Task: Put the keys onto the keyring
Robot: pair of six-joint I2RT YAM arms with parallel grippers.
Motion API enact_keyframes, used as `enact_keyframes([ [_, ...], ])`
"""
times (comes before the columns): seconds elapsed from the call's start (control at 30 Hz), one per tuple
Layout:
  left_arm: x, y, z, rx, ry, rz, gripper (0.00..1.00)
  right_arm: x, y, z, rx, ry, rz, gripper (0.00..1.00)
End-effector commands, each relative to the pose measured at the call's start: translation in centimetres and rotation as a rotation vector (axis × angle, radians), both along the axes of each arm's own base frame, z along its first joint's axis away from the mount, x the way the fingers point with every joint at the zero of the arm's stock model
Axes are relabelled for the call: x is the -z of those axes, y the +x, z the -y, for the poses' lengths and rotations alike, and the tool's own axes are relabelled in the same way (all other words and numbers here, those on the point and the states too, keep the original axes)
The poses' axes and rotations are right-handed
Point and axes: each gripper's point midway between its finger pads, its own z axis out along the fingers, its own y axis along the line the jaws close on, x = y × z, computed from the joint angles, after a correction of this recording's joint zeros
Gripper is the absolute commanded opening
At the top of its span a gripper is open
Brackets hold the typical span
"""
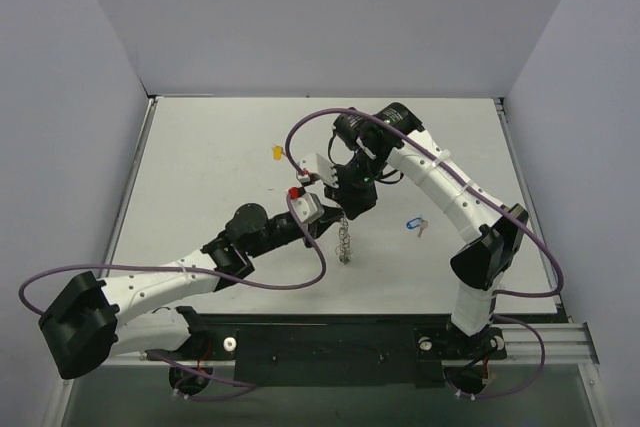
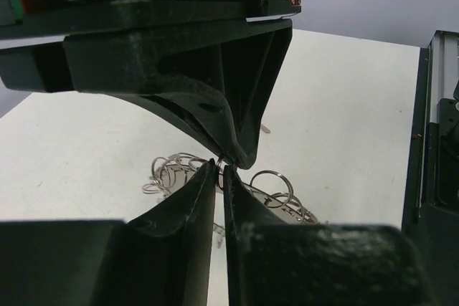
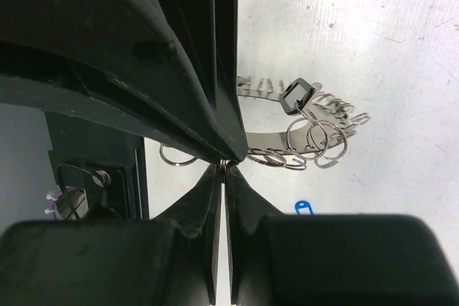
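Note:
The keyring (image 1: 345,243), a silvery band strung with small split rings, hangs between my two grippers above the table's middle. My left gripper (image 2: 220,168) is shut on one of its small rings; the other rings (image 2: 276,190) spread behind the fingers. My right gripper (image 3: 226,166) is shut on a ring at the same spot, tip to tip with the left. The band (image 3: 315,137) carries a dark key head (image 3: 297,96). The blue key (image 1: 415,226) lies on the table to the right and shows in the right wrist view (image 3: 304,208). The yellow key (image 1: 276,153) lies far left. No green key shows.
The white table (image 1: 200,197) is walled at the back and both sides. A black rail (image 1: 330,342) with the arm bases runs along the near edge. Purple cables (image 1: 320,127) loop around both arms.

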Motion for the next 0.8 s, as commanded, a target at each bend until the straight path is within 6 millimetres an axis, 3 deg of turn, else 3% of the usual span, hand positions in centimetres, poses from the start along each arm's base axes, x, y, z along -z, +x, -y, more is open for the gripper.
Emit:
enact_keyframes([
  [0.0, -2.1, -0.2, 0.8, 0.037, -0.016, 0.042, 0.08, -1.3, -5.4, 3.9, -0.019, -0.131, -0.182, 0.0],
  [0.07, -2.1, -0.3, 0.9, 0.045, -0.007, 0.042, 0.0, -1.3, -5.4, 3.9, -0.019, -0.128, -0.182, 0.0],
  [0.3, -1.8, -1.1, 0.6, 0.062, -0.035, 0.026, 0.0, -1.5, -5.6, 3.8, -0.022, -0.111, -0.187, 0.0],
  [0.5, -2.7, -1.9, -0.5, 0.055, -0.146, 0.018, 0.0, -1.6, -5.8, 3.3, -0.021, -0.075, -0.205, 0.0],
  [0.77, -3.5, -2.2, -0.9, 0.055, -0.22, 0.032, 0.0, -1.3, -5.9, 2.9, -0.012, -0.055, -0.226, 0.06],
])
